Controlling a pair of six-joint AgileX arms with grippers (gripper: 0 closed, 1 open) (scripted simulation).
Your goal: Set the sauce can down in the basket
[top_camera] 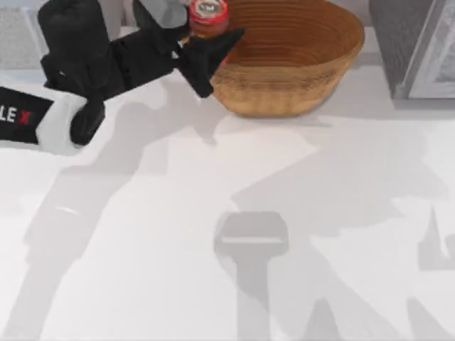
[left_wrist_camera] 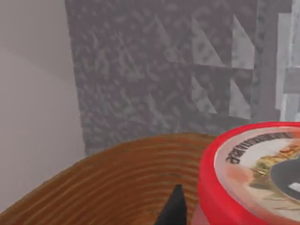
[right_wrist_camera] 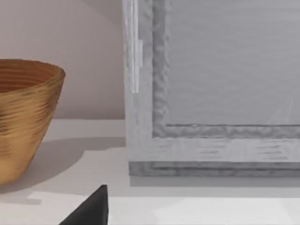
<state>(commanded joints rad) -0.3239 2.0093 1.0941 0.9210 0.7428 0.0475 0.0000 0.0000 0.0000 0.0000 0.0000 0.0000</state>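
The sauce can (top_camera: 208, 14), red with a pale printed label on top, hangs above the left rim of the tan woven basket (top_camera: 298, 64) at the back of the table. My left gripper (top_camera: 202, 32) is shut on the can, reaching in from the left. In the left wrist view the sauce can (left_wrist_camera: 253, 173) looms close over the basket's ridged inner wall (left_wrist_camera: 112, 183), and one black fingertip (left_wrist_camera: 173, 208) shows beside it. In the right wrist view the basket (right_wrist_camera: 23, 117) stands off to one side, and a dark tip of my right gripper (right_wrist_camera: 93, 211) shows at the edge.
A grey framed cabinet (top_camera: 416, 46) stands at the back right, close to the basket; its front (right_wrist_camera: 211, 93) faces the right wrist camera. Arm shadows fall across the white tabletop (top_camera: 142, 249).
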